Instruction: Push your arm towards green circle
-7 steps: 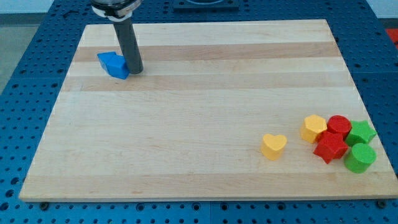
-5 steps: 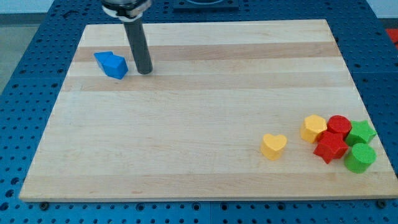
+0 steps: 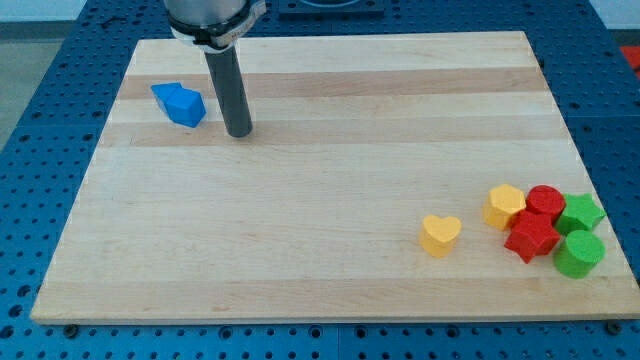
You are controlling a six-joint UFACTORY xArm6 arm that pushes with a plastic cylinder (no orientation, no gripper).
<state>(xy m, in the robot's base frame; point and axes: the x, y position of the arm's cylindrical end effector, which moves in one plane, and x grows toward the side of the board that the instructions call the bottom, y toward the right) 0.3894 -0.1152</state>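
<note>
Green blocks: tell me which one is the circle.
The green circle is the round one nearest the view's bottom right corner; the other green block, just above it, has points like a star.

lab bench, blue perforated base (image 3: 40,150), wooden board (image 3: 330,190)

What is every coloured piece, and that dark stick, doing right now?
My tip: on the board, right of the blue block, apart.
Yellow heart: alone.
Yellow block: in the cluster.
Red circle: in the cluster.
Red block: in the cluster.
Green block: in the cluster.
Green circle: cluster's bottom-right.
</note>
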